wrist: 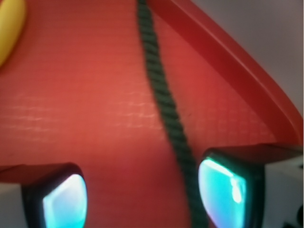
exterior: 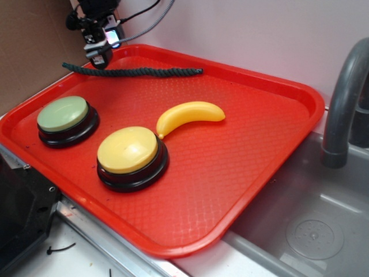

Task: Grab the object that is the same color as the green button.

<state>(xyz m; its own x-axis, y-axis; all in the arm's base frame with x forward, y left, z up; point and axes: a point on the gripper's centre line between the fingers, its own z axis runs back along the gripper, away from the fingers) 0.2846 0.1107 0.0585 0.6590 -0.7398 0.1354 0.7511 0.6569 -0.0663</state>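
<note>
The green rope (wrist: pixel 164 99) runs between the spread jaws, near the right pad.

Dark green rope (exterior: pixel 135 71); sage-green button (exterior: pixel 63 113); yellow banana (exterior: pixel 189 114); red textured tray (exterior: pixel 248 150).

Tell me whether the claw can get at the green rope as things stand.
Probably yes. The claw is open right above the rope, which runs between its fingers near one of them. Nothing covers the rope, though the tray's raised rim is close behind.
</note>
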